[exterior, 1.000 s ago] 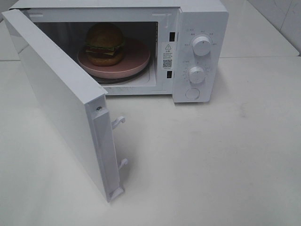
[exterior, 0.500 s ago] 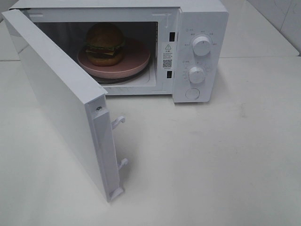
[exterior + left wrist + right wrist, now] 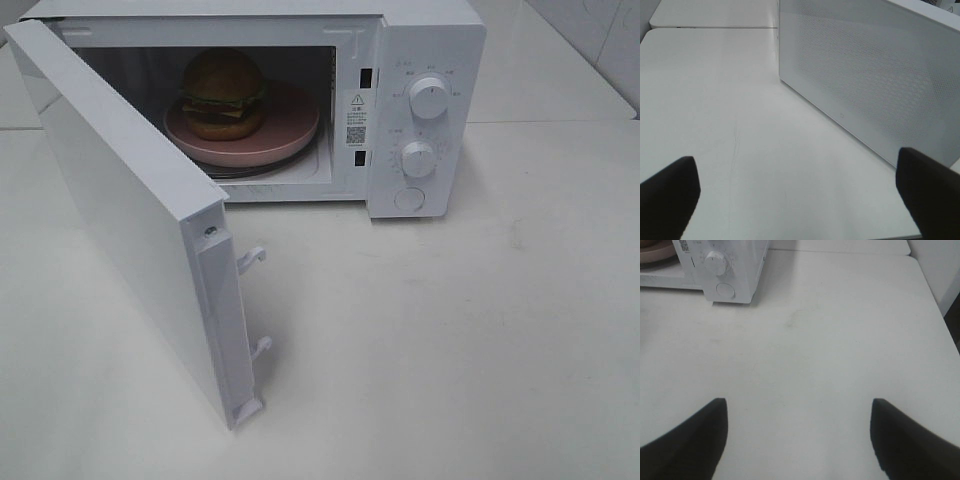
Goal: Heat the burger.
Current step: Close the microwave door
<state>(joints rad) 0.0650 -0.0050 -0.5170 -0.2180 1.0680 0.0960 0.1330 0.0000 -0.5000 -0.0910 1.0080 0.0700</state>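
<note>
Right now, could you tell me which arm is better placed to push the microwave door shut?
Left, probably: the left claw, open, faces the door close by; the right claw hangs over the table, nearer the control panel.

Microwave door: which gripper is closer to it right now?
Left. The left gripper hangs open right beside the microwave door. The right gripper is open over the table, well short of the knob panel.

Warning-triangle and QR-code sticker [image 3: 355, 118] on microwave [image 3: 430, 40] frame; lettering unreadable.
</note>
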